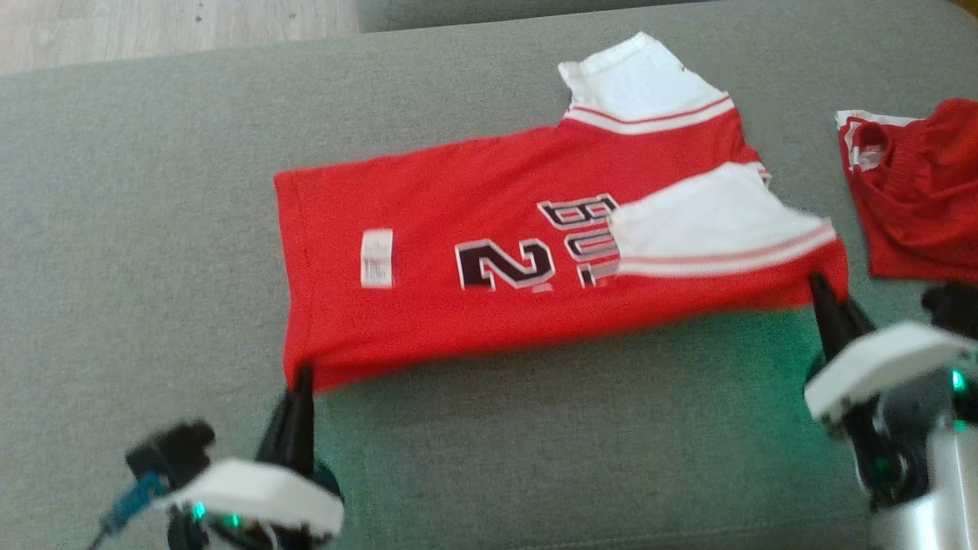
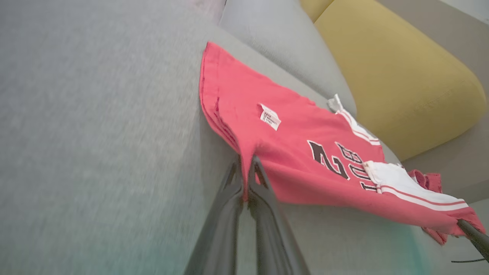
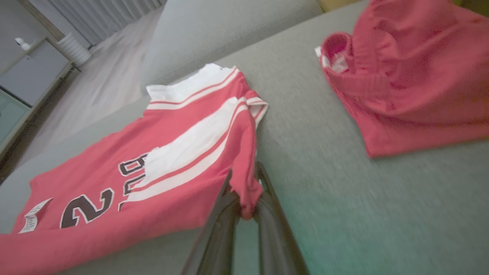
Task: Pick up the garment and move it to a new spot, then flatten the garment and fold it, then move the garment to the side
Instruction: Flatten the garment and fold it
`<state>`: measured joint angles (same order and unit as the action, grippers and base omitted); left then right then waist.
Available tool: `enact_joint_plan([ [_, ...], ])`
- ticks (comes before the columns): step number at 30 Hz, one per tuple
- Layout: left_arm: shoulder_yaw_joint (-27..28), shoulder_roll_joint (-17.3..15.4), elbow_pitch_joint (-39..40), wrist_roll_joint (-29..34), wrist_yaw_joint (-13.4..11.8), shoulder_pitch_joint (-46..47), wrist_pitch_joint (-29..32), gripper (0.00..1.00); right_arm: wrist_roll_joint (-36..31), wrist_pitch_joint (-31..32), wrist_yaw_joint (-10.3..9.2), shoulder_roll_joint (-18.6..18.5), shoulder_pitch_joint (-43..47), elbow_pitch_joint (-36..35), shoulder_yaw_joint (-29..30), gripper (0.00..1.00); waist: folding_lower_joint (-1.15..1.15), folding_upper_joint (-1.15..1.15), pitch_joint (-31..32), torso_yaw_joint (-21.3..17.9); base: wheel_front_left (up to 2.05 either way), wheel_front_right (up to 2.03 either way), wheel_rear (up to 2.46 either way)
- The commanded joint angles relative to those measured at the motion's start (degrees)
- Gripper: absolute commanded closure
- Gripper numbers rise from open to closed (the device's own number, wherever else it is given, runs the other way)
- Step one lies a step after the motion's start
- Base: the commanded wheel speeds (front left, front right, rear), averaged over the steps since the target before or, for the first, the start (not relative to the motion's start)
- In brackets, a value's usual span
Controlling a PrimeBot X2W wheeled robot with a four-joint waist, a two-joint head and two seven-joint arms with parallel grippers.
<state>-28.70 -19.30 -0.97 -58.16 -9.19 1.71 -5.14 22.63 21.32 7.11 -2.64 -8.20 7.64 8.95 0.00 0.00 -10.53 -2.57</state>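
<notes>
The garment (image 1: 489, 252) is a red jersey with white sleeves, dark lettering and a white label, spread sideways on the grey cushion (image 1: 137, 229). My left gripper (image 1: 303, 372) is shut on its near hem corner, and the red cloth (image 2: 267, 126) is pinched between the dark fingers (image 2: 229, 198) in the left wrist view. My right gripper (image 1: 821, 284) is shut on the near shoulder corner; in the right wrist view a fold of the jersey (image 3: 160, 168) hangs between its fingers (image 3: 267, 206). The near edge is lifted slightly off the cushion.
A second red garment (image 1: 917, 198) lies bunched at the right of the cushion, also seen as red garment (image 3: 405, 76). A yellow cushion (image 2: 397, 65) stands behind the grey seat. Wooden floor (image 1: 153, 27) lies beyond the far edge.
</notes>
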Motion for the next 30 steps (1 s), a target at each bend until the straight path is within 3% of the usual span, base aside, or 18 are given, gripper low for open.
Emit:
enact_joint_plan([
  [1, 1.7, -1.4, 2.6, -0.5, -0.5, 0.5, -0.7, 1.0, -0.1, 0.4, 0.37, -0.3, 0.4, -3.6, -0.8, 1.0, 0.0, 0.0, -0.1, 0.0, 0.0, 0.0, 0.0],
  [6, 1.3, -1.3, 3.7, -1.3, -1.5, -3.8, -1.1, 1.0, 1.7, 0.1, 0.37, -0.3, 6.9, -6.3, -0.1, 1.0, 0.0, 0.0, -0.4, -0.4, 0.0, 0.0, 0.0],
  [7, 1.2, -1.4, 3.4, -1.1, -1.7, -4.1, -1.2, 1.0, 1.9, -0.1, 0.37, -0.3, 7.6, -6.1, -0.1, 0.92, 0.0, 0.0, -0.4, -0.5, 0.0, 0.0, 0.0],
  [8, 1.1, -1.3, 3.1, -1.1, -1.8, -4.2, -1.2, 0.99, 1.8, -0.4, 0.37, -0.3, 8.2, -5.9, -0.1, 0.63, 0.0, 0.0, -0.4, -0.5, 0.0, 0.0, 0.0],
  [9, 1.1, -1.3, 2.8, -1.1, -1.8, -4.2, -1.3, 0.71, 1.8, -0.8, 0.37, -0.3, 8.7, -5.5, -0.2, 0.33, 0.0, 0.0, -0.4, -0.6, 0.0, 0.0, 0.0],
  [10, 1.0, -1.3, 2.3, -1.1, -1.8, -4.3, -1.2, 0.23, 1.9, -1.3, 0.37, -0.3, 9.1, -5.2, -0.3, 0.0, 0.0, 0.0, -0.4, -0.6, 0.0, 0.0, 0.0],
  [11, 0.9, -1.3, 1.9, -1.1, -1.8, -4.3, -1.0, 0.0, 1.7, -1.8, 0.37, -0.2, 9.5, -4.9, -0.3, 0.0, 0.0, 0.0, -0.3, -0.7, 0.0, 0.0, 0.0],
  [17, 1.8, -2.3, 1.3, -0.8, -2.0, -4.5, -1.9, 0.0, -0.1, -4.3, 0.37, -0.2, 11.4, -4.4, 1.6, 0.0, 0.0, 0.0, 0.0, -1.0, 0.0, 0.0, 0.0],
  [24, 3.3, -5.7, 3.0, 1.4, -2.2, -1.0, -1.5, 0.0, -1.9, -5.7, 0.37, -0.2, 9.8, -6.8, 2.9, 0.0, 0.0, 0.0, 0.2, -1.3, 0.0, 0.0, 0.0],
  [30, 4.3, -11.8, 5.0, 5.0, -1.8, 9.5, 3.8, 0.0, -4.4, -5.4, 0.37, -0.2, 4.8, -9.6, 0.8, 0.0, 0.0, 0.0, -1.1, -1.6, 0.0, 0.0, 0.0],
])
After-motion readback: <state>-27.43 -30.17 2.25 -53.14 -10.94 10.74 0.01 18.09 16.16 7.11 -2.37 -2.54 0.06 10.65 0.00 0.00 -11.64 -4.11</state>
